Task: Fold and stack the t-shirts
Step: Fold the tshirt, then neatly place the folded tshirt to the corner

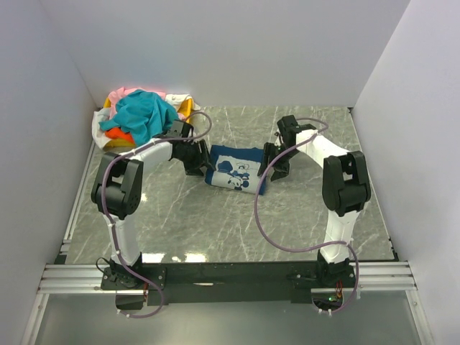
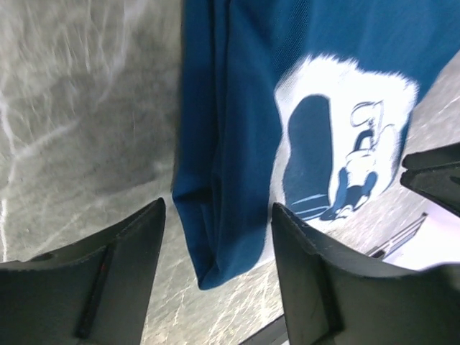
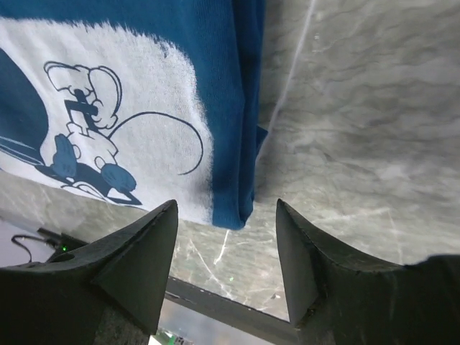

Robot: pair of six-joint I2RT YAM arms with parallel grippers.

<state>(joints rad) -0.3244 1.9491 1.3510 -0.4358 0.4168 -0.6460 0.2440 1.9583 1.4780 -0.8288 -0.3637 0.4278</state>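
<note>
A navy blue t-shirt (image 1: 236, 167) with a white cartoon print lies folded into a small rectangle at the table's middle. My left gripper (image 1: 195, 162) is open at its left edge; in the left wrist view (image 2: 219, 215) the shirt's folded corner (image 2: 215, 237) lies between the fingers, unheld. My right gripper (image 1: 272, 164) is open at the shirt's right edge; in the right wrist view (image 3: 226, 212) the folded edge (image 3: 237, 187) sits just beyond the fingertips. A pile of t-shirts sits at the back left: teal (image 1: 144, 115) on top, orange (image 1: 118, 134), pink (image 1: 129, 93) and white (image 1: 100, 123).
A yellow tray (image 1: 185, 108) holds the shirt pile at the back left corner. White walls enclose the grey marble table (image 1: 215, 223) on three sides. A metal rail (image 1: 230, 273) runs along the near edge by the arm bases.
</note>
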